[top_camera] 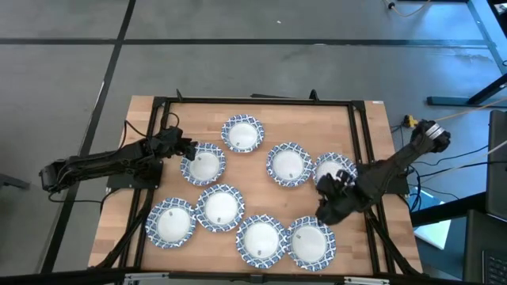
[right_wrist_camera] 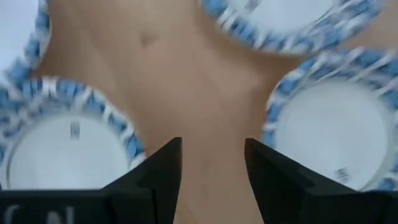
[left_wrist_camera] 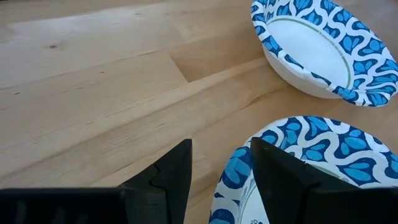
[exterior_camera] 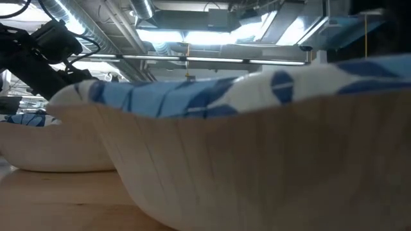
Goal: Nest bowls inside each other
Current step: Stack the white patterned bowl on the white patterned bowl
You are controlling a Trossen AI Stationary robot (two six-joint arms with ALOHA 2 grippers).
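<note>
1. Overhead view: bowls are all lying single on the table [top_camera: 150,111], eight that I count, none nested yet, so you're at the first pick. Your left gripper [top_camera: 186,147] sits at the rim of the upper-left bowl [top_camera: 203,165]. Your right gripper [top_camera: 334,187] hovers beside the far-right bowl [top_camera: 333,168], just above the bottom-right bowl [top_camera: 311,241].

2. Low view: a bowl wall [exterior_camera: 270,154] fills most of the picture, with another bowl [exterior_camera: 38,144] behind it. No help on grips.

3. Left wrist view: the fingers [left_wrist_camera: 171,174] stand apart, one outside and one over the inside of the near bowl's rim [left_wrist_camera: 233,171], straddling it but not pinched. Another bowl [left_wrist_camera: 314,50] lies near. I'd say next you keep this gripper still and close the right one.

4. Right wrist view: fingers [right_wrist_camera: 158,171] apart and holding nothing, over bare wood between two bowls [right_wrist_camera: 62,143] [right_wrist_camera: 336,130]. You need to pick a rim and line up on it.
</note>
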